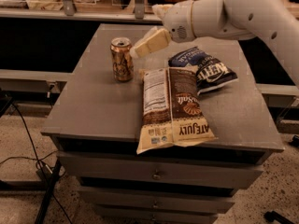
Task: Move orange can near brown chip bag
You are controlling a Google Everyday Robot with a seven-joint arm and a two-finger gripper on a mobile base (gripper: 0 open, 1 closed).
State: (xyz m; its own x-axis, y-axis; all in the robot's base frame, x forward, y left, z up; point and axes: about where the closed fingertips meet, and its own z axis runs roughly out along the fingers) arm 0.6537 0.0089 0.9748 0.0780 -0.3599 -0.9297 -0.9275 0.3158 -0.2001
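The orange can (122,59) stands upright on the grey table (98,106), just left of the top corner of the brown chip bag (172,107). The bag lies flat and lengthwise, reaching the table's front edge, label side up. My gripper (145,31) hovers above and to the right of the can. It is open and empty. Its lower cream finger (150,42) points down at the can's top, with its tip close to the rim. The other finger is partly hidden behind the white wrist.
A dark blue Kettle chip bag (205,69) lies right of the brown bag's top, under my arm (252,13). The table has drawers below its front edge. A shelf with bags runs along the back. Cables lie on the floor at the left.
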